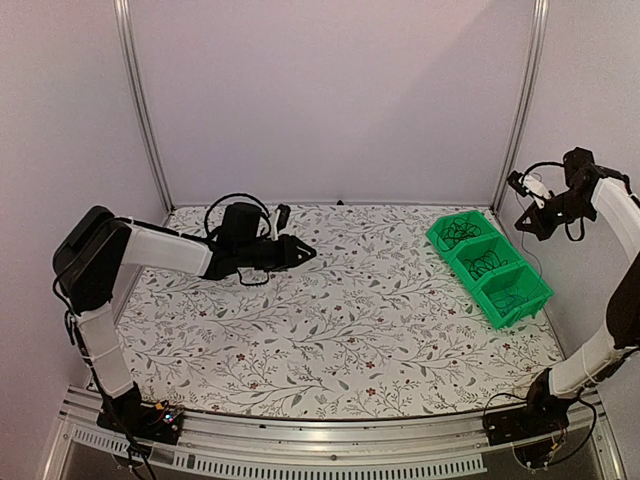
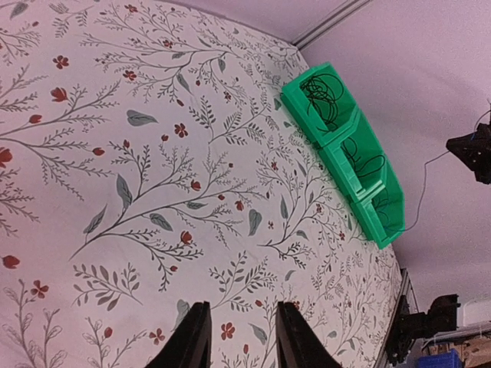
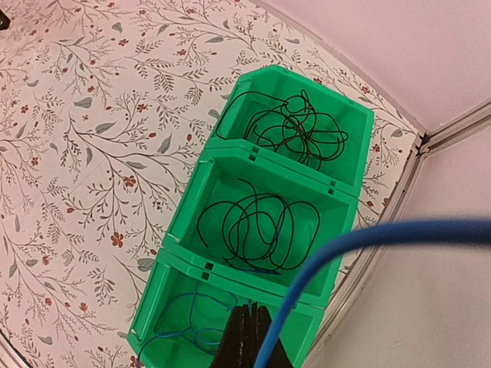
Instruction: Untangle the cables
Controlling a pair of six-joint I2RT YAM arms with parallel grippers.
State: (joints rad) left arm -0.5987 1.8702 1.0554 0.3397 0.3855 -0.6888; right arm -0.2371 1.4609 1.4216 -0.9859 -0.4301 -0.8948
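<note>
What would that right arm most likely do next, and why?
Probably lower the right gripper toward the near green bin and let go. It is shut on the blue cable, high above that bin, while the cable's other end lies coiled inside it.

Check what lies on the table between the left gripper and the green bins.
Nothing: only bare floral tablecloth runs from the left gripper to the green bins, as the left wrist view shows.

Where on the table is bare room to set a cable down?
Bare cloth runs from the left end effector to the green bins, and along the near edge. Crowded: every bin holds cables, blue cable hanging above the nearest.
</note>
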